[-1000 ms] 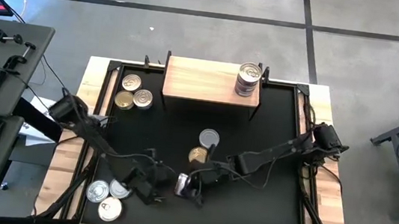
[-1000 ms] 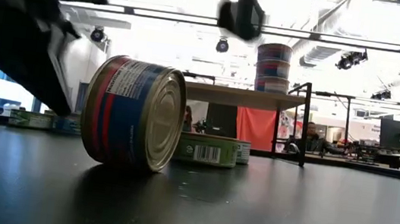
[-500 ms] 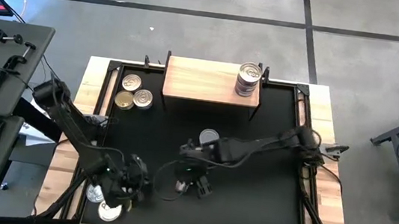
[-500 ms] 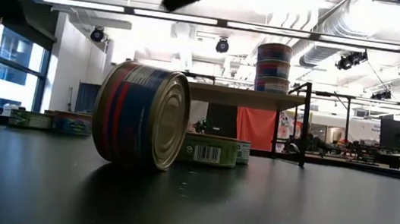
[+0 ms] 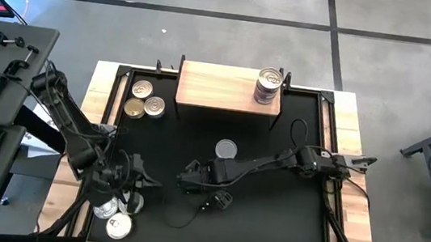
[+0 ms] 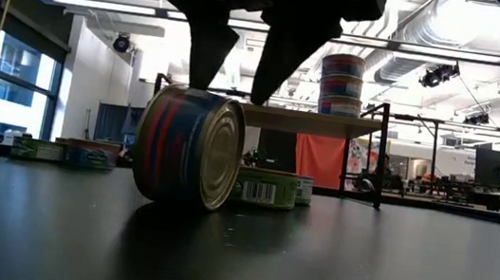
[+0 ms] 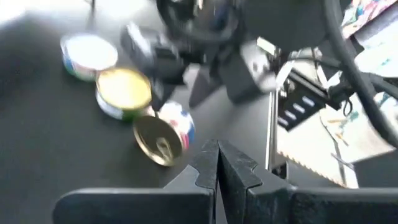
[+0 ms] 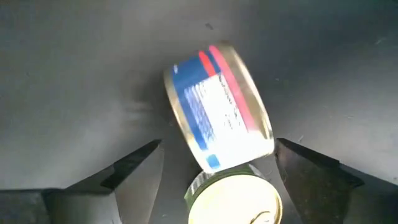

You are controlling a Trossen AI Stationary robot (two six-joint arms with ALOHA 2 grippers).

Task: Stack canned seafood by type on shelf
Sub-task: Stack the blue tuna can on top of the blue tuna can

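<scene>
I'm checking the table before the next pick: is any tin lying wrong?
Yes. One blue-and-red tin stands on its edge, not flat, mid-table beside a gold-topped tin. The open right gripper hangs directly above it, not touching it.

Right gripper covers the rolling tin in high view; left wrist view motion-blurred, tin labels unreadable

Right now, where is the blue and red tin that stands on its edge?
The blue and red tin is mid-table, on edge beside a flat gold-topped tin, under the open right gripper.
</scene>
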